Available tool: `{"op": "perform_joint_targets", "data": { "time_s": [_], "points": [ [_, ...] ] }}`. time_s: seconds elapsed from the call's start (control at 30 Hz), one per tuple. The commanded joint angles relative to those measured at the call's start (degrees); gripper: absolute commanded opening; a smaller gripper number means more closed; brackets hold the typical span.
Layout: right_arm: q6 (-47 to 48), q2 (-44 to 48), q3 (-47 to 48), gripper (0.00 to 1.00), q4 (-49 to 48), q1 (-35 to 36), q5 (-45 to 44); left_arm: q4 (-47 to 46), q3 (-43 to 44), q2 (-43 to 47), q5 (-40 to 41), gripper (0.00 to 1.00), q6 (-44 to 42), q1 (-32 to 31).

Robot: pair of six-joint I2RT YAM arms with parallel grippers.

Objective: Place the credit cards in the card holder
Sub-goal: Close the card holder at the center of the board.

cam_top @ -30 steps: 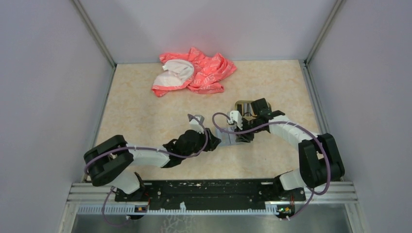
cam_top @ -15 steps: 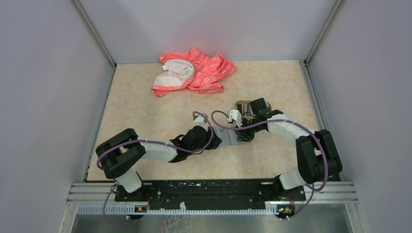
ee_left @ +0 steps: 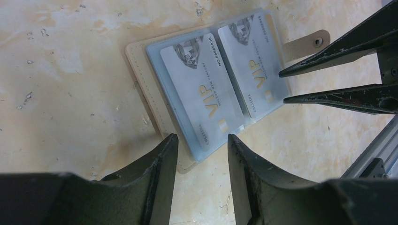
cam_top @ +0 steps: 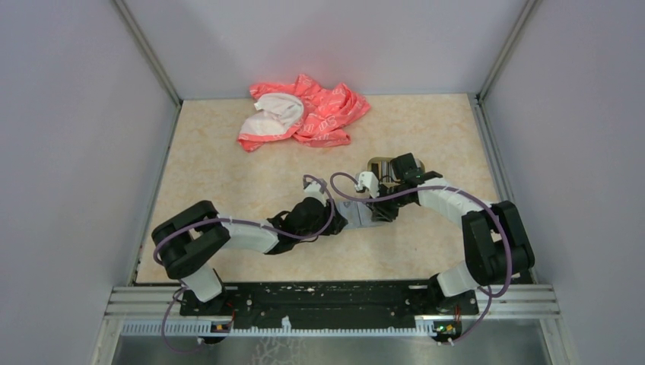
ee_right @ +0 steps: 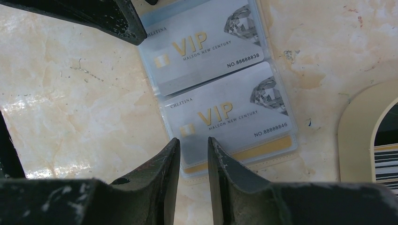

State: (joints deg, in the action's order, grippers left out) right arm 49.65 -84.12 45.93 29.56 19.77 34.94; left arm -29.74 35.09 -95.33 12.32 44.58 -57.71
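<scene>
The beige card holder lies open and flat on the table, between both grippers. Its clear sleeves hold two silver VIP credit cards side by side, also seen in the right wrist view. My left gripper is open, its tips either side of the holder's near corner, just above it. My right gripper is open by a narrow gap over the holder's opposite edge, holding nothing. More cards show edge-on as stripes in the tan tray.
A crumpled pink and white cloth lies at the back of the table. The tan tray sits just behind the right gripper, partly hidden by the arm. Grey walls close in both sides and the back.
My left arm has lowered its gripper closer to the card holder. The right arm has shifted only slightly. The holder has stayed in place.
</scene>
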Motion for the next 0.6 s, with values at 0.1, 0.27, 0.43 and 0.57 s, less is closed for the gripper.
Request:
{"op": "perform_joint_targets", "data": {
  "time_s": [0.1, 0.27, 0.43, 0.57],
  "points": [
    [-0.5, -0.3, 2.8, 0.28, -0.7, 0.5, 0.9, -0.5, 1.3, -0.9, -1.3, 0.49, 0.0, 0.2],
    [-0.6, -0.3, 3.0, 0.28, -0.6, 0.5, 1.1, -0.2, 2.3, -1.8, -1.9, 0.49, -0.2, 0.1],
    [-0.6, -0.2, 3.0, 0.28, -0.5, 0.5, 1.1, -0.7, 2.3, -1.8, -2.6, 0.47, -0.3, 0.1],
    [-0.6, -0.2, 3.0, 0.27, -0.5, 0.5, 1.1, -2.4, 0.9, -0.9, -2.6, 0.45, -0.3, 0.1]
  ]
}}
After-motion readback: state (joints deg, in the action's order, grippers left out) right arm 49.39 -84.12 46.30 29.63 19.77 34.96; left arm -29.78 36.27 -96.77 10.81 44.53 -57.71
